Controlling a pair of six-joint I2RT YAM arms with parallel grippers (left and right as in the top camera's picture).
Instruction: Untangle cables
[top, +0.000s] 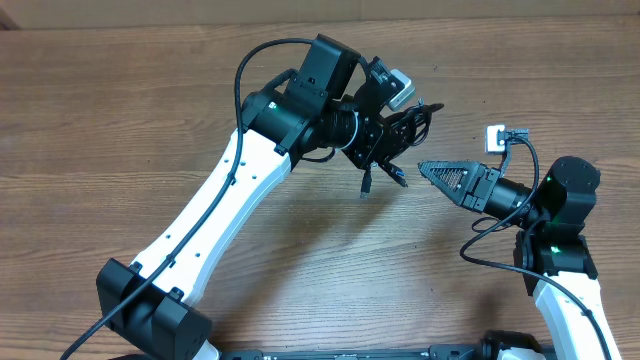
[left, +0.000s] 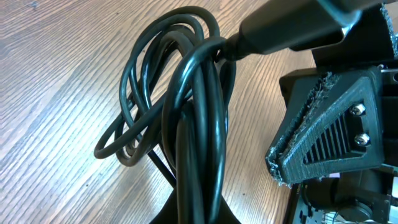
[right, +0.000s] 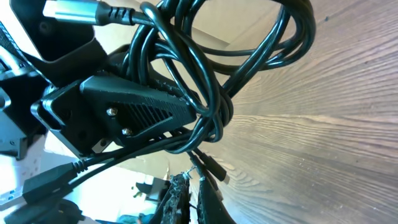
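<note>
The cables (top: 413, 120) are a bunch of thin black loops held above the wooden table, with my left gripper (top: 398, 128) shut on them. Two plug ends (top: 366, 187) dangle below the bunch. In the left wrist view the cables (left: 193, 106) rise from between my jaws at the bottom edge, and a plug (left: 292, 25) lies across the top. My right gripper (top: 425, 168) points left just beside the bunch, shut. In the right wrist view its fingertips (right: 177, 190) sit under the knot of cables (right: 208, 93); a small plug end (right: 214, 168) passes right beside them, not clearly clamped.
A small white camera (top: 495, 137) with a short lead is mounted on the right arm. The right arm's own thick black cable (top: 490, 250) loops near its wrist. The left arm's white link (top: 230, 200) crosses the table diagonally.
</note>
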